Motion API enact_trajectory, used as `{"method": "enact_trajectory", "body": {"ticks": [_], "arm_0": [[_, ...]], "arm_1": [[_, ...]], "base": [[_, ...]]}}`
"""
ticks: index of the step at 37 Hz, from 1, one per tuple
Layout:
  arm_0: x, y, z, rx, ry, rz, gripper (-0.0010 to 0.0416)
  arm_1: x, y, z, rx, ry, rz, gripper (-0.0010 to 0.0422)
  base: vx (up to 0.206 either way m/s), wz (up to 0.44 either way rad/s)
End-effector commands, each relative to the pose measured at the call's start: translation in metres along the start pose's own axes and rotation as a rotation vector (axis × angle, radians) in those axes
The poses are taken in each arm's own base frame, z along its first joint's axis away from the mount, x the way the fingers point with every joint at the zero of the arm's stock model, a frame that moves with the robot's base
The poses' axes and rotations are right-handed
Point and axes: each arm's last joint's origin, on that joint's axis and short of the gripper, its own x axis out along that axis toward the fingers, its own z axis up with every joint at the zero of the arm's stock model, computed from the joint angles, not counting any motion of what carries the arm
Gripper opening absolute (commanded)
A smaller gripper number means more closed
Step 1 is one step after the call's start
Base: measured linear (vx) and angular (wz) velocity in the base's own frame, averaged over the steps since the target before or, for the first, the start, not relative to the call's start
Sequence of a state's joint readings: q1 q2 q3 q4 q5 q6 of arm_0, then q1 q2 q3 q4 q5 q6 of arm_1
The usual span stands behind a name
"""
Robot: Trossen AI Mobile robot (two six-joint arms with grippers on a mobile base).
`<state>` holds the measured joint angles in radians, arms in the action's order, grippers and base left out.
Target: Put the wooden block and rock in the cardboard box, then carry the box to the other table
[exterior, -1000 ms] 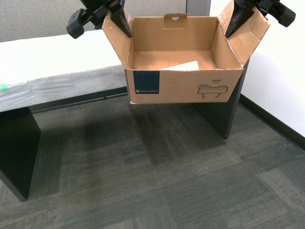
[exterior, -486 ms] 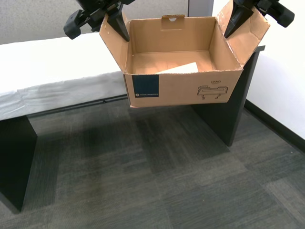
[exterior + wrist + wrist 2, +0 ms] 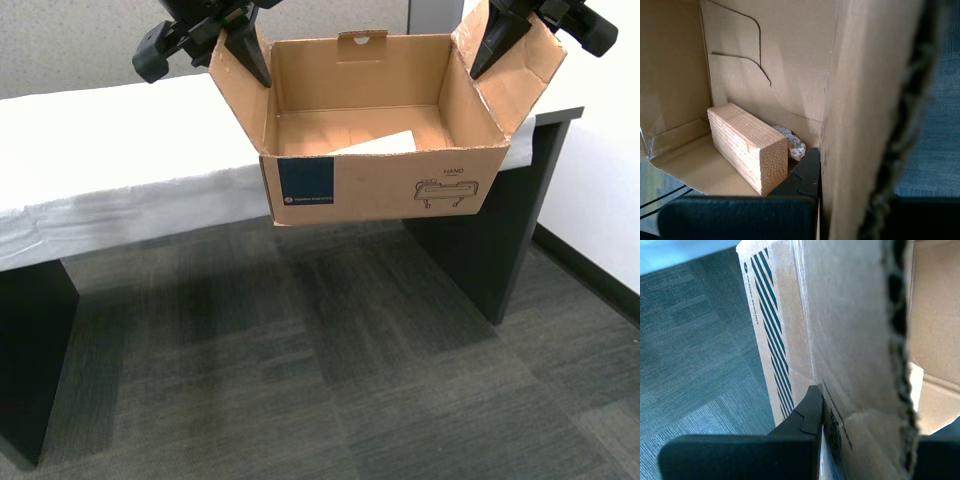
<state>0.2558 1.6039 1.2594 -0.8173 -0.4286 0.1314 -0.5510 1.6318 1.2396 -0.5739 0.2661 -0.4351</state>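
The other table [image 3: 120, 140], draped in white cloth, runs behind the cardboard box [image 3: 380, 185]. The box hangs in the air above the carpet [image 3: 300, 380], carried by its two side flaps, an arm on each. Inside it, the wooden block [image 3: 747, 150] lies on the floor of the box, just beside my first gripper [image 3: 822, 170], with the rock [image 3: 792, 142] tucked between block and wall. My first gripper pinches one flap. My second gripper [image 3: 822, 407] pinches the other, on the outer, blue-striped side.
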Motion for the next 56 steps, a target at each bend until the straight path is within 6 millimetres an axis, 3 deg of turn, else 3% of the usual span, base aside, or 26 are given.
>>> {"method": "enact_trajectory", "body": {"ticks": [1, 38, 56], "arm_0": [[-0.0003, 0.0013, 0.0004, -0.005, -0.002, 0.020, -0.0001], [-0.0001, 0.0018, -0.0012, -0.010, 0.013, 0.019, -0.0001], [0.0002, 0.0022, -0.0060, 0.045, 0.060, 0.014, -0.0001]], "arm_1": [[-0.0003, -0.0027, -0.0002, 0.007, 0.002, -0.019, -0.0001], [-0.0002, -0.0017, -0.0029, -0.059, 0.024, 0.001, -0.0001], [-0.0003, -0.0041, -0.0008, 0.099, 0.018, -0.060, -0.0001]], "base": [[0.152, 0.007], [0.155, 0.058], [0.154, 0.211]]}}
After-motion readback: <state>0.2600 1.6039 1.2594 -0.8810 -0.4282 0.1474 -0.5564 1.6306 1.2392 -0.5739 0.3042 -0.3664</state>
